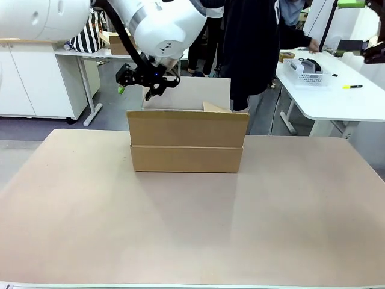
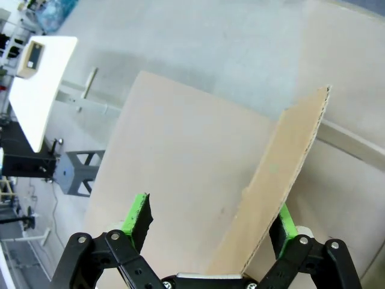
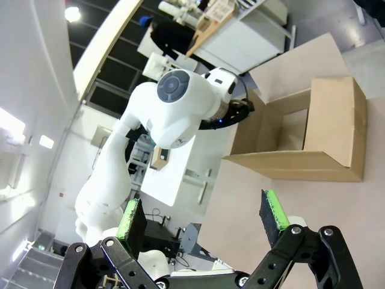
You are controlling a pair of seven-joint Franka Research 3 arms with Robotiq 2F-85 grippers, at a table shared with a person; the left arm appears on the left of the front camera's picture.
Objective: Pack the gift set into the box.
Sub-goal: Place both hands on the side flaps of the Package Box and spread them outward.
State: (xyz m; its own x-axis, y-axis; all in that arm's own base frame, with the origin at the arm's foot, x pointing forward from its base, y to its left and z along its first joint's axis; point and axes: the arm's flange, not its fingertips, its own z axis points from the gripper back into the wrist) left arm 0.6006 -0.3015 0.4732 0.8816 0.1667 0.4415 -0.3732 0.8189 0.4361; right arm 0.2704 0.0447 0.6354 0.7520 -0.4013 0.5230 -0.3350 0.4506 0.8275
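Observation:
The box (image 1: pixel 186 141), a large brown cardboard carton, stands at the table's far middle with its flaps open. My left gripper (image 1: pixel 147 79) hovers over its far left corner, beside the upright rear flap (image 1: pixel 192 93). In the left wrist view the left gripper (image 2: pixel 212 214) is open, and a side flap's corrugated edge (image 2: pixel 289 162) stands between its fingers, close to the right pad (image 2: pixel 284 221). The right gripper (image 3: pixel 204 220) is open and holds nothing, well away from the box (image 3: pixel 328 129). The gift set is out of view.
A person in dark clothes (image 1: pixel 249 48) stands behind the box. A white table (image 1: pixel 337 99) at the back right carries a wire basket (image 1: pixel 310 73) and a yellow marker (image 1: pixel 352 87). Bare tabletop (image 1: pixel 192 229) stretches in front of the box.

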